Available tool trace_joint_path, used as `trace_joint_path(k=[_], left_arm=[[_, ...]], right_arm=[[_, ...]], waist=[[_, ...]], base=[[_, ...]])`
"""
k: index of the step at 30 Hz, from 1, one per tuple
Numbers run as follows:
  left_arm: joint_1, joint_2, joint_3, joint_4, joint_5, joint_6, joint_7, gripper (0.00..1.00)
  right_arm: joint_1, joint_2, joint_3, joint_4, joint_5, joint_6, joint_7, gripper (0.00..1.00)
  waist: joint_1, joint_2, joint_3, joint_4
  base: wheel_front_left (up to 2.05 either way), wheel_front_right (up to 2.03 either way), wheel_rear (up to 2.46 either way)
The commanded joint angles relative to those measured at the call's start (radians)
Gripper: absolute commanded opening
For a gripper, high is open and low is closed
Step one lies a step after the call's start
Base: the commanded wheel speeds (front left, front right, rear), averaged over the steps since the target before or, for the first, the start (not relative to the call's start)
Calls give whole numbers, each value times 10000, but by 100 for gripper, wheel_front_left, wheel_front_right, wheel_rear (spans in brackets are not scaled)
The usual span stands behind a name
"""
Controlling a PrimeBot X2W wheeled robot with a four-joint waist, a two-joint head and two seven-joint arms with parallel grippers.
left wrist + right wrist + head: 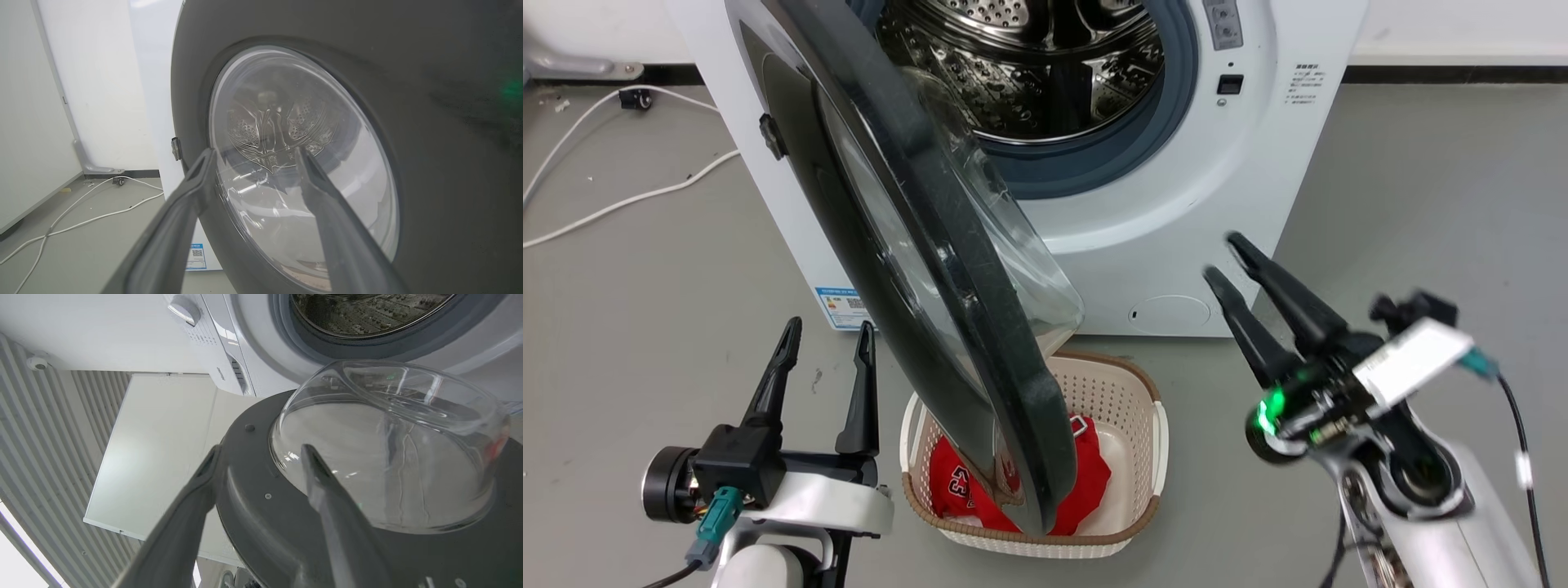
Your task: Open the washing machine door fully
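The washing machine (pixel 1176 204) stands ahead, its steel drum (pixel 1045 65) exposed. The washing machine door (pixel 980 269) is swung out towards me, seen almost edge-on, hinged at the machine's left, its glass bowl (pixel 1029 269) facing right. My left gripper (pixel 829 327) is open, just left of the door's outer black face (pixel 429 163); its fingers (pixel 254 150) point at the glass window (pixel 286 143), and I cannot tell if it touches. My right gripper (pixel 1223 256) is open and empty, apart from the door on its left. It (pixel 261 448) looks at the inner face (pixel 265 522) and bowl (pixel 388 449).
A cream laundry basket (pixel 1152 433) holding a red garment (pixel 1094 474) sits on the grey floor under the door's lower edge, between my arms. White cables (pixel 621 196) run over the floor at the left, by the wall (pixel 41 102).
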Motion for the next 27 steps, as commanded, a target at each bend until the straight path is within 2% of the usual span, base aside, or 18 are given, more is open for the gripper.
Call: trace_joint_path(k=[1,3,6,10,15,19,20,21,24,27], left_arm=[[155,-11,36,28,34,20,-24,100],[182,-12,45,54,51,13,-24,100],[221,-14,50,74,60,10,-24,100],[296,-16,67,74,50,18,-24,100],[328,-18,99,104,45,15,-24,100],[317,-18,133,118,36,29,-24,100],[314,-18,143,123,38,34,-24,100],[304,-19,156,124,52,39,-24,100],[266,-18,189,103,68,39,-24,100],[242,-18,230,79,105,40,-24,100]], right_arm=[[536,18,-143,-267,201,2,-406,100],[1087,18,-316,-583,420,2,-1013,100],[1838,18,-464,-999,126,1,-1936,100],[2526,-7,-716,-1300,-1277,2,-3624,100],[2787,-283,-728,-1129,-4142,2,-5924,100],[2761,-418,-1118,-994,-6656,2,-6642,100],[2729,-435,-1289,-1016,-7504,1,-6702,100],[2667,-321,-1687,-1230,-9185,2,-6749,100],[2667,-136,-2315,-1985,-11958,1,-6758,100],[2913,-23,-2392,-2830,-14463,-1,-6760,100]], waist=[[1,0,-78,-29],[1,0,-157,-47],[1,0,-234,-58],[1,0,-302,-88],[1,0,-334,-117],[1,0,-332,-127],[1,0,-331,-129],[1,0,-332,-128],[1,0,-320,-120],[1,0,-323,-109]], base=[[0,0,0],[0,0,0],[0,0,0],[0,0,0],[0,0,0],[0,0,0],[0,0,0],[0,0,0],[0,0,0],[0,0,0]])
